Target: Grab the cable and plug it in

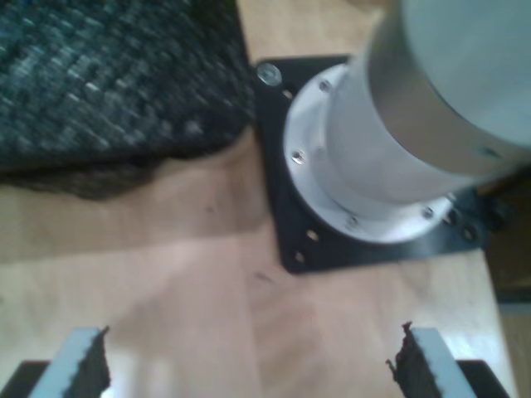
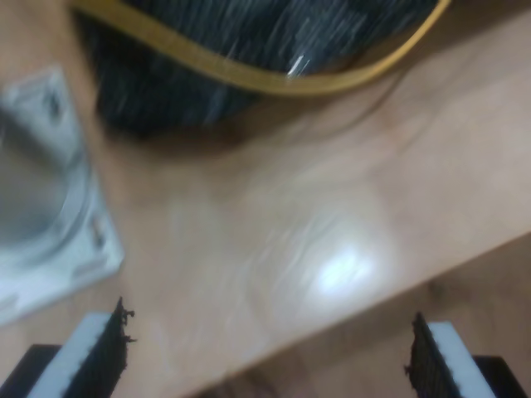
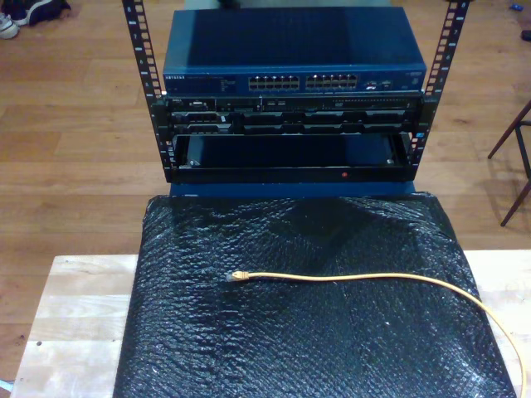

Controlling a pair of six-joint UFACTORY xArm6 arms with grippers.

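The yellow-orange cable [image 3: 357, 279] lies on a black bubble-wrap mat [image 3: 307, 340], running from the exterior view's right edge toward the middle. Its small clear plug [image 3: 238, 275] rests on the mat, pointing to the exterior view's left. In the second wrist view a blurred curve of the cable [image 2: 249, 79] crosses the dark mat, well beyond my second gripper [image 2: 267, 361]. That gripper is open over bare wood with nothing between its fingers. My first gripper [image 1: 249, 369] is open too, hanging empty over the wooden table [image 1: 166, 274].
A rack behind the mat holds a blue network switch [image 3: 290, 62] with a row of ports [image 3: 307, 83]. A silver arm base on a black plate [image 1: 286, 224] stands beyond my first gripper. A grey base plate [image 2: 50, 215] lies near my second gripper.
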